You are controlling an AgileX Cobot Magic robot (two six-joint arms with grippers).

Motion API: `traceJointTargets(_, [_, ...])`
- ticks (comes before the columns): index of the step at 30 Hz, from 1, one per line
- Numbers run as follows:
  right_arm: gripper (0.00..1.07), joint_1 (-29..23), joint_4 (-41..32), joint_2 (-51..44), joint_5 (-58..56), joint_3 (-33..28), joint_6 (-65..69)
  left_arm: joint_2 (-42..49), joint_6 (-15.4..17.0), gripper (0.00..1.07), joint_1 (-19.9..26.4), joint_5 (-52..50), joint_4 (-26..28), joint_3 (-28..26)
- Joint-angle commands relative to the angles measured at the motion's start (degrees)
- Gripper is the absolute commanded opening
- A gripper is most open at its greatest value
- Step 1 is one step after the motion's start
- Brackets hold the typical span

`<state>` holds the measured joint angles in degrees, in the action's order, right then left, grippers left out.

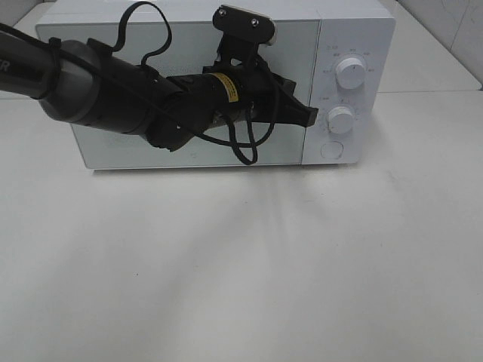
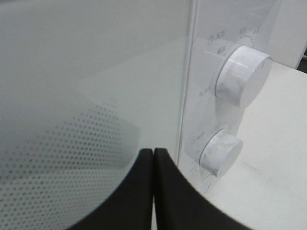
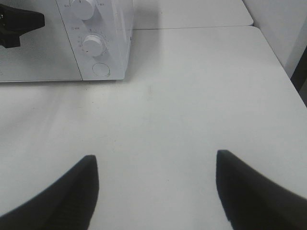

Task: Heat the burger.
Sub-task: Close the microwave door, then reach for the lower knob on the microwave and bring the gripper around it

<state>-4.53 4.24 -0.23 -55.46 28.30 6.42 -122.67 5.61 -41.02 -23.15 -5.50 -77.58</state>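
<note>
No burger was visible. The left gripper (image 2: pixel 153 158) was pressed shut, empty; the right gripper (image 3: pixel 156 177) was spread wide.

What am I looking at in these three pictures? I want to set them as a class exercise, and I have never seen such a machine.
It is a robot with two arms, each ending in a two-fingered gripper. One picture looks down from a high camera; the other two come from cameras on the wrists. A white microwave stands on a white table, its door closed. The left gripper is shut, holding nothing, its tip by the lower knob. The right gripper hangs open over bare table. No burger is visible.
</note>
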Motion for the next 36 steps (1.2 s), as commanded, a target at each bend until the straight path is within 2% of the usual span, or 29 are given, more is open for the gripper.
traceJointTargets(1, [0.66,0.3,0.1,-1.5,0.4,-0.2,-0.6,-0.6,-1.1,0.00,2.3,-3.4,0.5,-2.3])
traceJointTargets(15, [0.66,0.3,0.1,-1.5,0.4,-0.2,-0.6,5.2,-1.3,0.00,-0.2,4.3,0.5,-0.3])
traceJointTargets(23, [0.66,0.3,0.1,-1.5,0.4,-0.2,-0.6,10.4,-1.0,0.00,-1.3,5.0,0.9,6.7])
traceJointTargets(26, [0.66,0.3,0.1,-1.5,0.4,-0.2,-0.6,12.7,-1.1,0.03,-1.4,7.4,1.8,9.0])
traceJointTargets(28, [0.66,0.3,0.1,-1.5,0.4,-0.2,-0.6,14.8,-1.1,0.17,-1.4,13.4,3.4,9.9])
traceJointTargets(29, [0.66,0.3,0.1,-1.5,0.4,-0.2,-0.6,14.8,-1.1,0.17,-1.4,13.4,3.4,9.9])
traceJointTargets(30, [0.66,0.3,0.1,-1.5,0.4,-0.2,-0.6,15.5,-1.1,0.35,-1.4,15.1,3.5,9.9])
traceJointTargets(31, [0.66,0.3,0.1,-1.5,0.4,-0.2,-0.6,15.5,-1.1,0.35,-1.4,15.1,3.5,9.9])
traceJointTargets(32, [0.66,0.3,0.1,-1.5,0.4,-0.2,-0.6,16.3,-1.1,0.56,-1.4,17.7,3.5,9.9])
traceJointTargets(33, [0.66,0.3,0.1,-1.5,0.4,-0.2,-0.6,16.8,-1.0,0.68,-1.4,19.0,3.6,9.9])
traceJointTargets(34, [0.66,0.3,0.1,-1.5,0.4,-0.2,-0.6,16.8,-1.0,0.68,-1.4,19.0,3.6,9.9])
traceJointTargets(35, [0.66,0.3,0.1,-1.5,0.4,-0.2,-0.6,17.8,-1.0,0.86,-1.4,21.2,4.4,9.9])
traceJointTargets(36, [0.66,0.3,0.1,-1.5,0.4,-0.2,-0.6,18.3,-0.7,0.93,-1.4,23.1,5.1,9.9])
